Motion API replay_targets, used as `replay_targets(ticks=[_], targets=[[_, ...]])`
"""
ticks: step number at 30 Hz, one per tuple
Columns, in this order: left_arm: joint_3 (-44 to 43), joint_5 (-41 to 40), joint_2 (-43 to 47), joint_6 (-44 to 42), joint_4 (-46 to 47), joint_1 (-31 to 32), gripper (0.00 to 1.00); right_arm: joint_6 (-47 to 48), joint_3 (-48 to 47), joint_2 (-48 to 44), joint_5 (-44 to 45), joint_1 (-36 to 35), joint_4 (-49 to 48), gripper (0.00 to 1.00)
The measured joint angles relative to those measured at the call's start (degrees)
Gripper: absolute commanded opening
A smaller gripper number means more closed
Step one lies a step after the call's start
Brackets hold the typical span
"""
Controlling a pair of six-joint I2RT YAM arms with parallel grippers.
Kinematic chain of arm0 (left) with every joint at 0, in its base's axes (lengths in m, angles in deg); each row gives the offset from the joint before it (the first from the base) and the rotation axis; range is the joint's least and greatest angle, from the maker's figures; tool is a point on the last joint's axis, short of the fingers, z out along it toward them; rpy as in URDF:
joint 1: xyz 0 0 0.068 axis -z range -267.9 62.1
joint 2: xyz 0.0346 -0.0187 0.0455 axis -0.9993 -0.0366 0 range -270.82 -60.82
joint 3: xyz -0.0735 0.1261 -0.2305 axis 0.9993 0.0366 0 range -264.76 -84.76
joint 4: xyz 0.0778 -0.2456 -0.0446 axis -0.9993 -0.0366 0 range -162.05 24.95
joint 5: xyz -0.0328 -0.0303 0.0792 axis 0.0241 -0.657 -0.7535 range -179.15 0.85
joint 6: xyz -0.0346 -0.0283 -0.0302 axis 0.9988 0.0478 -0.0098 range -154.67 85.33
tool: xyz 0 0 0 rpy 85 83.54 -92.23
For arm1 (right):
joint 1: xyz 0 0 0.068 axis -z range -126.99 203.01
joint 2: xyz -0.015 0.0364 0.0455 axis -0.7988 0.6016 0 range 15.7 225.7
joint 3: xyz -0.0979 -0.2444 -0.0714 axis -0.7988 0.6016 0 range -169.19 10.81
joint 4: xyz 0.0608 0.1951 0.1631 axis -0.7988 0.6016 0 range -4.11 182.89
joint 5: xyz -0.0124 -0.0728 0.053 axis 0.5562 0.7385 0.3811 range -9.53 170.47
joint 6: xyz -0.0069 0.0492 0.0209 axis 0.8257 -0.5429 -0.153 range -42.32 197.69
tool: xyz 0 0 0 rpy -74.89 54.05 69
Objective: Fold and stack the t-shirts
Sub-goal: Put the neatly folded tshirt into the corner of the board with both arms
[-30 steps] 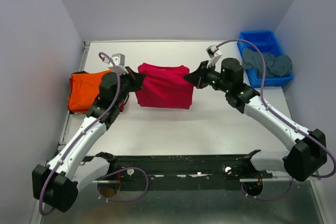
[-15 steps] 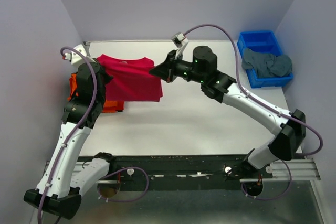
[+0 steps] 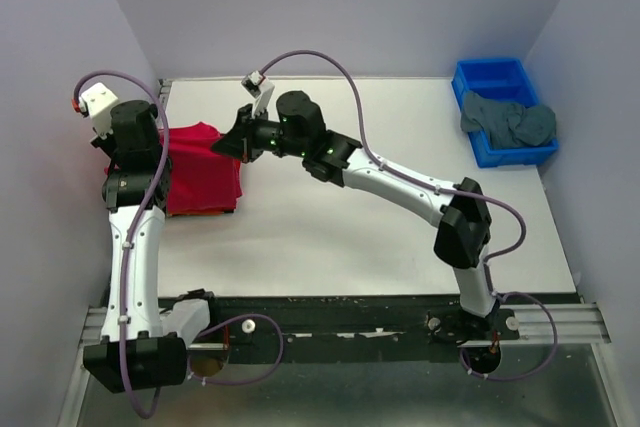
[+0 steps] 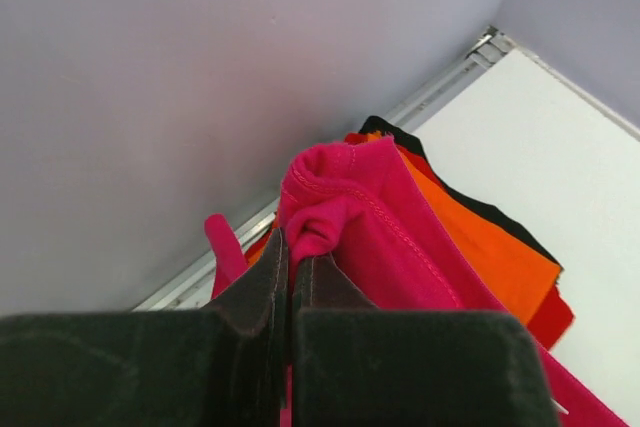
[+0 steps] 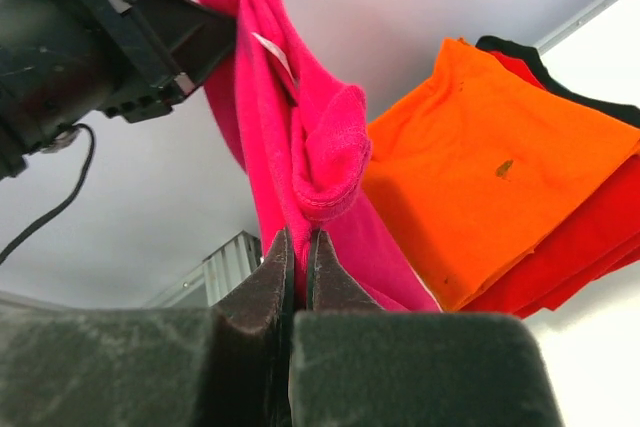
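Both grippers hold the folded crimson-pink t-shirt [image 3: 200,169] above the stack at the table's far left. My left gripper [image 4: 290,257] is shut on a bunched corner of that shirt [image 4: 345,217] close to the left wall. My right gripper [image 5: 298,247] pinches the opposite corner [image 5: 325,162]. Under the pink shirt lie the orange t-shirt [image 5: 500,177] and the red t-shirt [image 5: 590,247], with a black edge beneath. From above, the pink cloth covers nearly all of the stack. A grey-teal t-shirt [image 3: 512,119] lies crumpled in the blue bin.
The blue plastic bin [image 3: 500,82] stands at the far right corner. The left wall [image 3: 60,127] is close beside my left arm. My right arm [image 3: 400,179] reaches diagonally across the white table [image 3: 380,227].
Both grippers have carried the pink t-shirt leftward from the table's middle to over the orange and red stack. The right arm has stretched far across.
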Motion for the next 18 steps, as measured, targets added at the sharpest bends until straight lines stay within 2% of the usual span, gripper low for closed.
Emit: replay_targets(ticks=[8, 18], targets=[[4.7, 0.8, -3.1, -4.5, 5.5, -5.3, 0.0, -3.8, -6.1, 9.5, 0.0, -0.1, -0.1, 0.01], [4.7, 2.6, -12.1, -6.3, 9.9, -6.8, 0.0, -5.2, -13.7, 16.7, 2.5, 0.0, 1.3, 0.01]])
